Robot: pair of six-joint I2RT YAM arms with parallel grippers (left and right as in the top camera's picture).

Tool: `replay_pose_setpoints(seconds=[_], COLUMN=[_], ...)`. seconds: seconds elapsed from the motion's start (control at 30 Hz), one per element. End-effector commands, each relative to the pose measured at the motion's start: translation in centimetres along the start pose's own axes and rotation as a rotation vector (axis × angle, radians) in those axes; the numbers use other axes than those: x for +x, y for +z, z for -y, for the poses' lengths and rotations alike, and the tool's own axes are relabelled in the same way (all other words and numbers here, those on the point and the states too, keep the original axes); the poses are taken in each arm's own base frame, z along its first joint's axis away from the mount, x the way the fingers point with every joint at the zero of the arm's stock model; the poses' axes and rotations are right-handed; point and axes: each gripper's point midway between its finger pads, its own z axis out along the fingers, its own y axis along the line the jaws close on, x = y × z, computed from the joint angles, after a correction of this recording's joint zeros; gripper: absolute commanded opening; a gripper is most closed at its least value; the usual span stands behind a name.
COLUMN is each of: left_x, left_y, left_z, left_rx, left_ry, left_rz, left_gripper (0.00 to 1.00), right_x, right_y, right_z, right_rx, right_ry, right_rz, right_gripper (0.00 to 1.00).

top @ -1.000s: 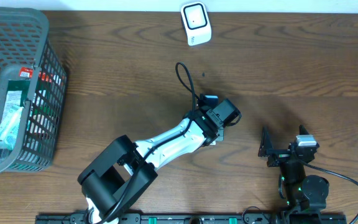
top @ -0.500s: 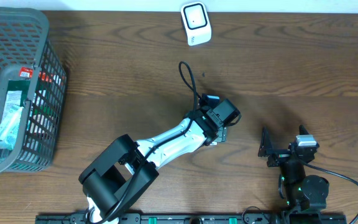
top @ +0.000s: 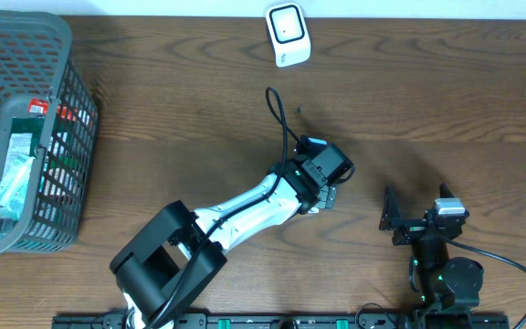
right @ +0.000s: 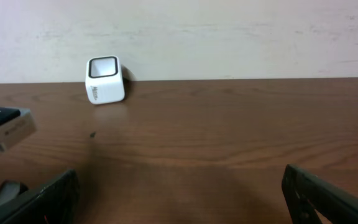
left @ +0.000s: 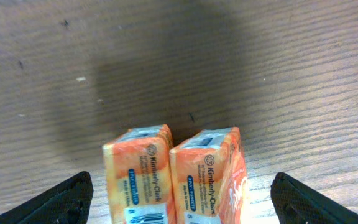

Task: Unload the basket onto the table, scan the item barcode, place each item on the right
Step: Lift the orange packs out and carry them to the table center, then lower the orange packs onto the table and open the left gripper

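Left hand (left: 182,190): we see it spread wide astride the orange packs (left: 207,168), not touching | right hand (right: 179,186): wide, empty | white scanner (top: 288,34): at the table (top: 446,91) far edge.

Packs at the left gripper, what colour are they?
The packs are orange with blue labels, clearest in the left wrist view.

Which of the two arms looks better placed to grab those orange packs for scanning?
The left. The left gripper is open with the orange packs between its fingers. The right gripper, also open, sits off to the side, facing the far white scanner, with no packs near it.
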Motion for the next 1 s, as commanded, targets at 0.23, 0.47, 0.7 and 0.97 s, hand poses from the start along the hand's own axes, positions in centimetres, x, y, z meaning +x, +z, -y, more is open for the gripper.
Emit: replay_pose_setpoints(seconds=[0.23, 0.47, 0.7, 0.97], left_x=[-6.4, -3.9, -1.4, -0.8], left_y=[-9.3, -9.0, -5.6, -5.1], left_z=[-0.7, 0.0, 0.3, 1.0], left_rx=[0.021, 0.084, 0.035, 0.037], left_ry=[0.001, 0.028, 0.068, 0.087], left_rz=[0.276, 0.16, 0.064, 0.051], left_gripper=[0.92, 0.08, 0.08, 0.1], right_x=[0.2, 0.2, 0.2, 0.2], right_y=[0.0, 0.0, 0.0, 0.0], right_z=[0.0, 0.0, 0.0, 0.0], right_rx=[-0.002, -0.002, -0.002, -0.002], right_ry=[-0.011, -0.011, -0.011, -0.011], right_rz=[-0.006, -0.006, -0.006, -0.006], right_gripper=[0.99, 0.99, 0.99, 0.99])
